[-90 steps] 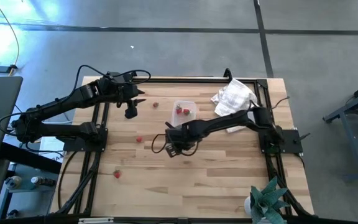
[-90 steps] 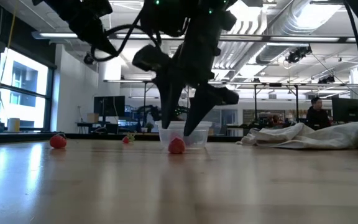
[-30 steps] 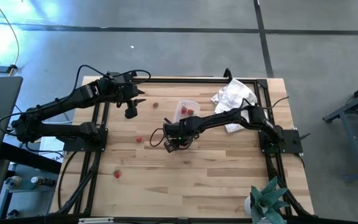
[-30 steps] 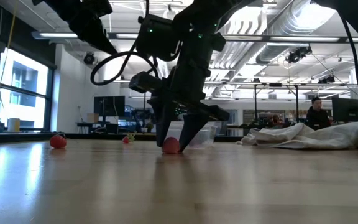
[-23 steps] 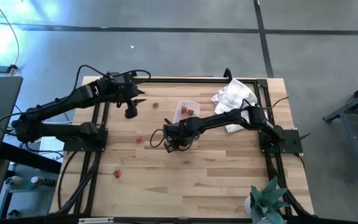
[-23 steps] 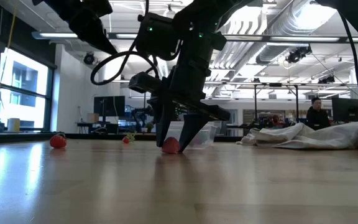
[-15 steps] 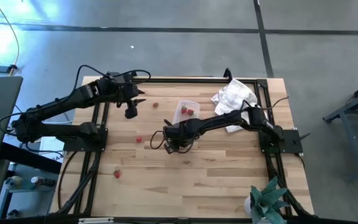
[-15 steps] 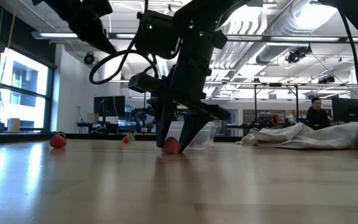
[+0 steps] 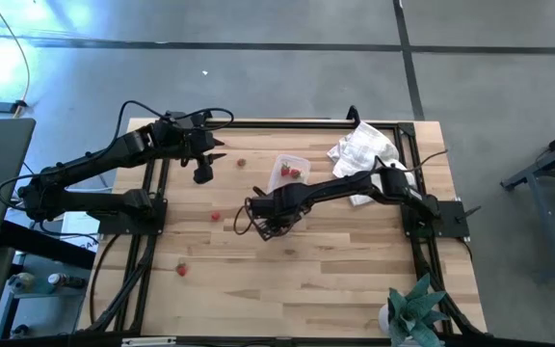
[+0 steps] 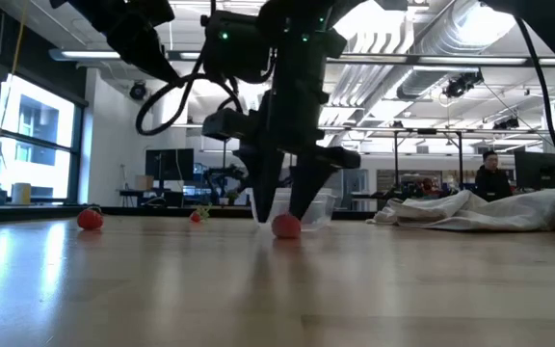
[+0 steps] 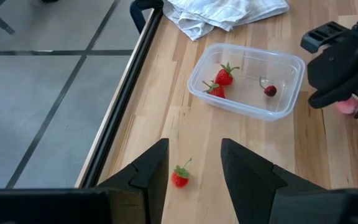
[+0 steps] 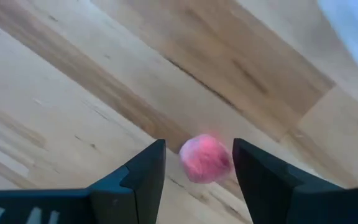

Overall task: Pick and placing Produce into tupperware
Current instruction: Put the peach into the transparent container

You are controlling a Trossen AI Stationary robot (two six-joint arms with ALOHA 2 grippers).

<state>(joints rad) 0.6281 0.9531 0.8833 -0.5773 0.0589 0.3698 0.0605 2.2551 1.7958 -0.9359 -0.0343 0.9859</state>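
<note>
Wooden table [image 9: 335,270] | no readable writing | right fingers [image 12: 143,169] straddle produce [image 12: 205,158]

On and beyond the wooden table [image 9: 335,270]

Crumpled white cloth [image 9: 361,149] at the table's far right corner; spiky green plant [image 9: 414,306] at its near right corner; seated person [image 10: 492,176] among desks well beyond the table.
</note>
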